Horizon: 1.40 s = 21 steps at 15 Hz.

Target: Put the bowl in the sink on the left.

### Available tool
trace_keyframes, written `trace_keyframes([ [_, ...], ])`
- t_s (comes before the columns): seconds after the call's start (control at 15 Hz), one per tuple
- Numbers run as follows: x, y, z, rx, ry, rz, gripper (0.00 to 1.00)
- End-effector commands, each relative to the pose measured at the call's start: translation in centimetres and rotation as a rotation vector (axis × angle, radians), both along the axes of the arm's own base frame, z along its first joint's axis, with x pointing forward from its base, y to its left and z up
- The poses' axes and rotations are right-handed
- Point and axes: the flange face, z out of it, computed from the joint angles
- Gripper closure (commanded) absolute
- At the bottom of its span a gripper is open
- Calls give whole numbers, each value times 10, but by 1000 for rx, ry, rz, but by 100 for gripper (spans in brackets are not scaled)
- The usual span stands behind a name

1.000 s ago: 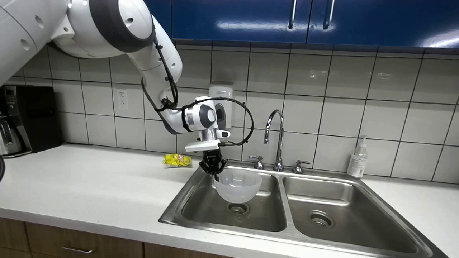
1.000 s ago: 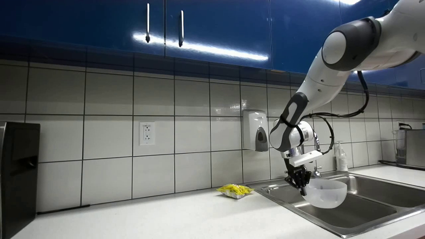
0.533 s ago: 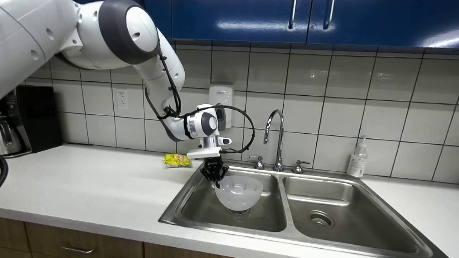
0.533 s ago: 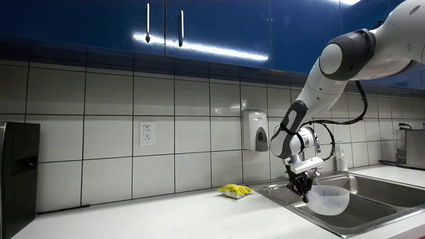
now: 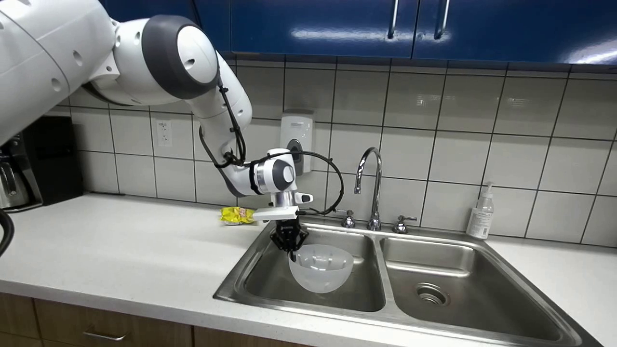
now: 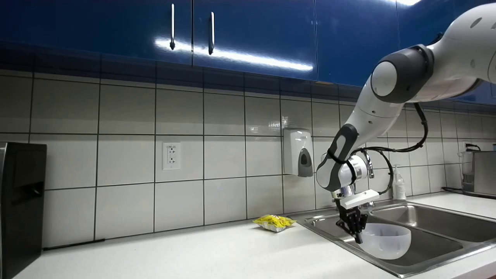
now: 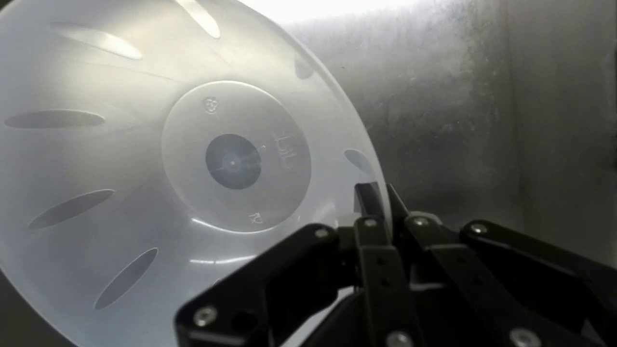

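Note:
The bowl (image 5: 320, 274) is wide, translucent and whitish. It is upright inside the left basin of the double sink (image 5: 262, 284), hiding the drain in that exterior view. It also shows in an exterior view (image 6: 387, 244) and fills the left of the wrist view (image 7: 236, 207). My gripper (image 5: 291, 255) is shut on the bowl's rim on the counter side, and shows in an exterior view (image 6: 358, 237) too. In the wrist view the gripper (image 7: 379, 190) has one finger inside the rim and one outside. Whether the bowl touches the basin floor, I cannot tell.
The faucet (image 5: 376, 193) stands behind the sink, and a divider (image 5: 385, 274) separates the right basin. A yellow packet (image 5: 236, 215) lies on the counter left of the sink. A soap dispenser (image 5: 297, 135) hangs on the wall. A pump bottle (image 5: 480, 217) stands at the back right.
My gripper and the bowl have moved down, deeper into the left basin. The gripper keeps its hold on the rim. The drain, visible earlier, is now covered by the bowl.

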Motion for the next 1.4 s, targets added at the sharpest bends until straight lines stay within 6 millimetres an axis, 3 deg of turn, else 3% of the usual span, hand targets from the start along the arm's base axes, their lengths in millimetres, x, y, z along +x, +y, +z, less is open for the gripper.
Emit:
trace_keyframes([
  [0.0, 8, -7, -2, 29, -8, -14, 99],
  [1.13, 12, -28, -25, 53, -24, -56, 99],
  [1.2, 12, -28, -25, 50, -22, -55, 91],
  [1.27, 13, -27, -24, 48, -24, -52, 68],
  [1.33, 13, -27, -24, 46, -25, -53, 66],
])
